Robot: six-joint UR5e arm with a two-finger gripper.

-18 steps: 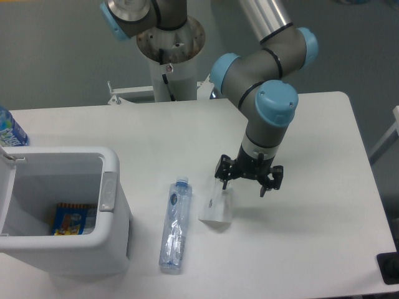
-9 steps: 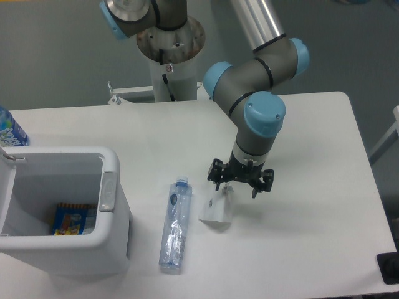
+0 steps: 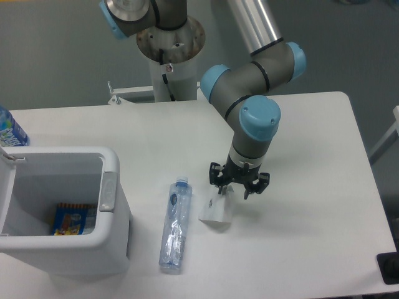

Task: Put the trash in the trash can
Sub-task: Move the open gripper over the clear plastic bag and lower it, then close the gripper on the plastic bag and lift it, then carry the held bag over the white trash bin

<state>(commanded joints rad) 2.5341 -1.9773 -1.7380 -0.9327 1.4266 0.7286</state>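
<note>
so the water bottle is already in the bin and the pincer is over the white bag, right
Not quite. The water bottle is not in the bin; it lies on the table between the bin and the white bag, as the fixed camera view shows. The pincer is over the white bag, as you say.

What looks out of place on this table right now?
A clear plastic water bottle with blue cap lies on its side, and a small white paper bag sits loose beside it, both outside the white plastic bin.
</note>
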